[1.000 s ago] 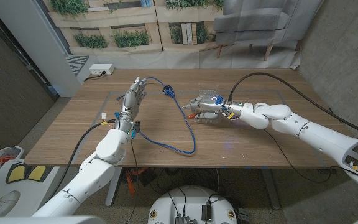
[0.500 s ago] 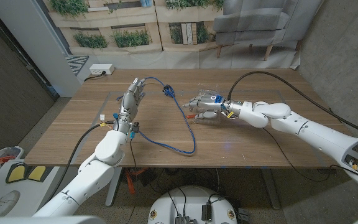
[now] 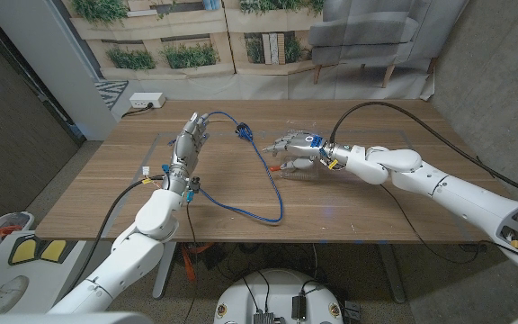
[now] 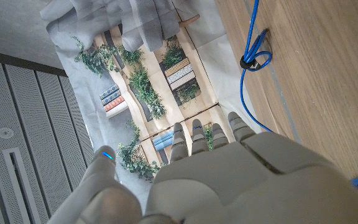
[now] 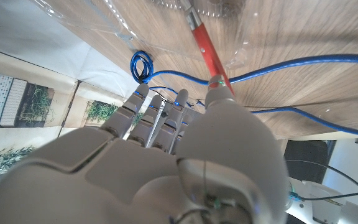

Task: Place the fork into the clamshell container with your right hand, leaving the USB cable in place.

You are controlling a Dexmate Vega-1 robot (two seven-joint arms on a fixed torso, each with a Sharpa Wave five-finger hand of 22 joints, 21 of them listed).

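1. Your right robot hand hangs over the clear clamshell container at the bench's centre; its fingers are close together and curled slightly.
2. The red-handled fork lies in the clear container, its handle end just off the thumb tip in the right wrist view; I cannot tell whether the hand still has hold of it. The fork's prongs are hard to make out through the plastic.
3. The blue USB cable loops across the bench at 9 o'clock from the container, passing just beside it, with its coiled end at about 10 o'clock.
4. Your left robot hand holds nothing, fingers straight and near the cable's far bend.
5. A white power strip lies on the bench at its far left corner.
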